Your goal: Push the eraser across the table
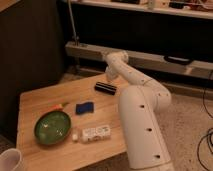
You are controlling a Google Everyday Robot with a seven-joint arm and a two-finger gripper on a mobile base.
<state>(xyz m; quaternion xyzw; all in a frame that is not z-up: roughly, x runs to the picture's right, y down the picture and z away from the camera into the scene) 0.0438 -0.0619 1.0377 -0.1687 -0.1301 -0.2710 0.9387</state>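
I see 1 round green bowl [52, 127] on the left of the worktop [37, 100], showing only its glossy green inside. A white cup [10, 160] sits at the bottom left corner of my view; its contents are hidden.

The worktop is low, roughly square, made of light wooden planks. On it lie a flat blue pad [85, 107], a clear bottle with a white label and a small orange-and-green item [59, 106].

The eraser [106, 88], a long narrow black bar, lies near the far edge. The hand [108, 76] hangs just behind it; I cannot tell its state. The white arm [142, 115] is smooth and rounded. The floor [192, 125] is speckled, with a pale ledge [150, 56] against dark panels behind.
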